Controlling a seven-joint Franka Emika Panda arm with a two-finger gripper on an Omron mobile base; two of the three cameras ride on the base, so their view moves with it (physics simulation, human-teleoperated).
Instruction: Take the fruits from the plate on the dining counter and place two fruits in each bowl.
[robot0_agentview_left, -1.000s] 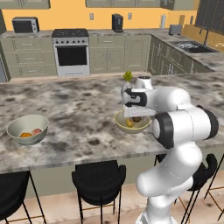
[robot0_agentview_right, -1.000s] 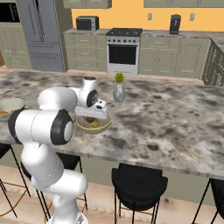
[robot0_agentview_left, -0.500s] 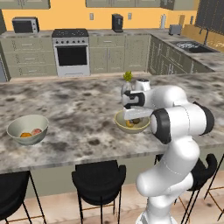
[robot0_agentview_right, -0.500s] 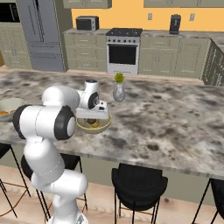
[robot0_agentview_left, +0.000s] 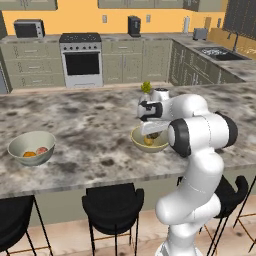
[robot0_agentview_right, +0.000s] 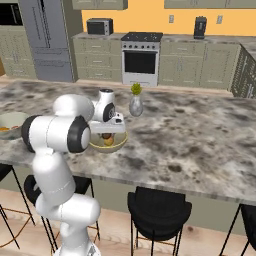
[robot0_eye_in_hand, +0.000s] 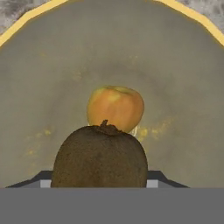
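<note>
Gripper (robot0_agentview_left: 150, 131) hanging just inside the near bowl (robot0_agentview_left: 139, 141), its jaws pinching the brown fruit (robot0_eye_in_hand: 100, 155); in the hand view you are seeing that fruit held right over the yellow-orange fruit (robot0_eye_in_hand: 115, 107), which is lying on the bowl's floor. Compared with a second ago the hand is sitting at much the same spot over this bowl, while the arm's elbow is swinging inward and the grip is staying pressed on the fruit; you may judge that the last carry is ending and only the release is outstanding.

Far bowl (robot0_agentview_left: 20, 148) sitting well apart along the counter (robot0_agentview_left: 90, 125), already holding the orange fruit (robot0_agentview_left: 29, 154) and the pinkish fruit (robot0_agentview_left: 42, 150); so, once the brown one is dropping beside the yellow-orange one, each bowl is holding its pair.

Vase (robot0_agentview_right: 135, 105) standing just behind the near bowl, close to the wrist; you should be minding it as the hand is lifting away. Stools (robot0_agentview_left: 112, 205) are tucked under the counter edge, clear of the work. Stove (robot0_agentview_right: 141, 59) and cabinets are lining the back wall, well apart. Nothing is blocking the drop itself, though the held fruit may be landing on the other and rolling within the bowl.
</note>
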